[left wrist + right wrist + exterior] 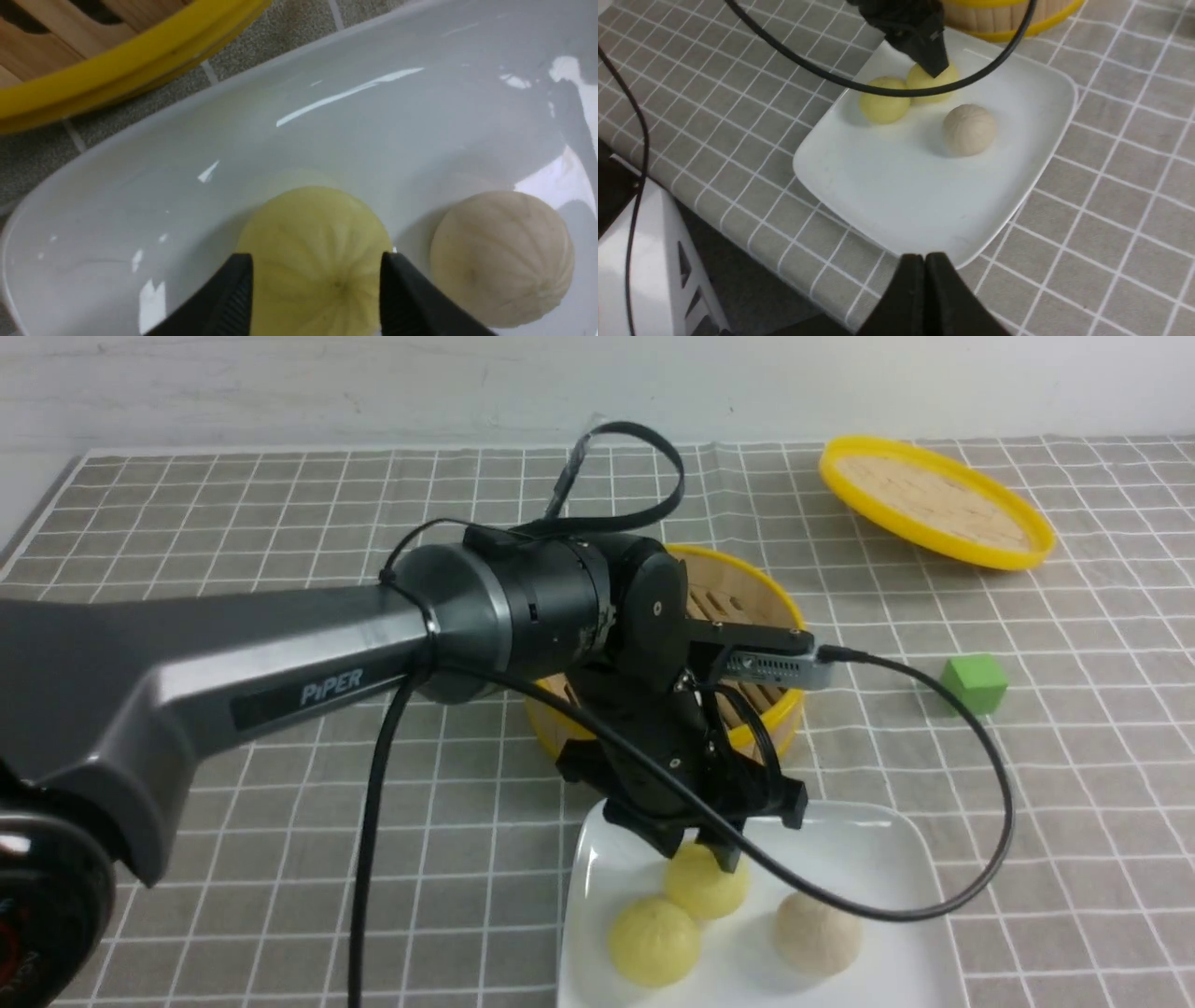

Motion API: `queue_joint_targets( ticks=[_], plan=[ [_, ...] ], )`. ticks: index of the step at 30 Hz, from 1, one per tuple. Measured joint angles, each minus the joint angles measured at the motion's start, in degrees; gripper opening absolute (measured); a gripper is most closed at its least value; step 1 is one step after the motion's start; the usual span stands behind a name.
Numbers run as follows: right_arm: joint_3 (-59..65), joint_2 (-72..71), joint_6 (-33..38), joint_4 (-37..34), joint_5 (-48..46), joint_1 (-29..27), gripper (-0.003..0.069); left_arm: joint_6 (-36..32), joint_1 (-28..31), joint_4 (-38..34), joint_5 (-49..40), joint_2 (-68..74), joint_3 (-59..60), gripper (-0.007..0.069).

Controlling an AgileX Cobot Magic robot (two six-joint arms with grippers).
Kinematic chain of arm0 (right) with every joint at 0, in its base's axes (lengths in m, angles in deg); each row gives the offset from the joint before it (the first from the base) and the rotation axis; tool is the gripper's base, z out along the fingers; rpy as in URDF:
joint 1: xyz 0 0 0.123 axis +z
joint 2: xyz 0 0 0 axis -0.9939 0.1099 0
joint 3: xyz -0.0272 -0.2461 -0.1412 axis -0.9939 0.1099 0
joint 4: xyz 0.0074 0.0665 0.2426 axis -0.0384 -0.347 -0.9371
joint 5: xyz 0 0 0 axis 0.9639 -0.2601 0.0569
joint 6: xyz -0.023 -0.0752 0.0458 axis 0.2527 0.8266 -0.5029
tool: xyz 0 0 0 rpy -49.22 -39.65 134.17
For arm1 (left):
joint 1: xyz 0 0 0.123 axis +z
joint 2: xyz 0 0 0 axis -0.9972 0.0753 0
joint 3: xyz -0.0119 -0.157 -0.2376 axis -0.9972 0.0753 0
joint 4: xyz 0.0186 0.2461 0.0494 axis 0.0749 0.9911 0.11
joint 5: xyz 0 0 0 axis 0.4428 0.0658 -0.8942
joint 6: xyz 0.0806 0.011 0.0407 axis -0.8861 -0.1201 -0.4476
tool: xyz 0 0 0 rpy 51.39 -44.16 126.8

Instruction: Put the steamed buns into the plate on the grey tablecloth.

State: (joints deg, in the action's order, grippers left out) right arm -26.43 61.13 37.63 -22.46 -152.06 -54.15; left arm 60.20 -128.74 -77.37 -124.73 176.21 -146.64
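Note:
The white plate point(868, 826) sits on the grey tablecloth point(233, 504) at the near centre. In it lie a pale yellow bun point(653, 941) and an off-white bun point(815, 933). My left gripper point(700, 854) reaches down into the plate, its fingers open on either side of a second yellow bun point(707, 889). In the left wrist view the fingertips point(243, 275) flank that bun point(317, 233), with the off-white bun point(502, 256) beside it. My right gripper point(924, 261) is shut and empty, above the plate's point(924, 196) near edge; it is out of the front view.
The yellow-rimmed bamboo steamer point(789, 616) stands just behind the plate, partly hidden by my left arm. Its flat lid point(934, 499) lies at the far right. A green cube point(976, 683) sits right of the steamer. A black cable point(990, 775) loops over the plate.

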Motion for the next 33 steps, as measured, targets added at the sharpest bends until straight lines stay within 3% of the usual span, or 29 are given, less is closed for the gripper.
queue_joint_targets(
  ticks=[3, 7, 11, 17, 21, 22, 26, 29, 33],
  plan=[
    [0.00, -4.13, -2.64, 3.39, 0.71, 0.00, -0.0014, 0.00, -0.03, 1.17, -1.39, -0.79, -1.82, 0.0498],
    [0.47, -8.95, -4.07, 7.01, 3.92, 0.00, -0.0014, 0.00, -0.07, 4.16, -2.87, -2.76, -5.32, 0.0528],
    [7.87, -14.46, -4.42, 10.86, 18.29, 0.00, -0.0013, 0.14, -0.07, 7.76, -5.23, -5.60, -11.63, 0.0516],
    [17.47, -14.85, -4.58, 12.19, 34.27, 0.00, -0.0009, 0.61, -0.07, 8.81, -8.27, -6.31, -14.03, 0.0397],
    [19.98, -14.85, -4.58, 12.28, 42.28, 0.00, -0.0006, 0.61, -0.07, 8.91, -9.51, -6.31, -14.03, 0.0216],
    [19.98, -14.85, -4.58, 12.34, 42.48, 0.00, -0.0006, 0.61, -0.07, 8.93, -9.51, -6.31, -14.04, 0.0208],
    [19.98, -14.85, -4.58, 12.33, 44.01, 0.00, -0.0001, 0.61, -0.07, 9.23, -9.57, -6.31, -14.09, 0.0048],
    [19.98, -14.85, -4.58, 12.33, 44.01, 0.00, 0.0000, 0.61, -0.07, 9.93, -9.78, -6.31, -14.09, 0.0005],
    [20.00, -14.85, -4.58, 12.33, 44.01, 0.00, 0.0002, 0.65, -0.07, 12.76, -10.37, -6.31, -14.09, 0.0002]
  ],
)
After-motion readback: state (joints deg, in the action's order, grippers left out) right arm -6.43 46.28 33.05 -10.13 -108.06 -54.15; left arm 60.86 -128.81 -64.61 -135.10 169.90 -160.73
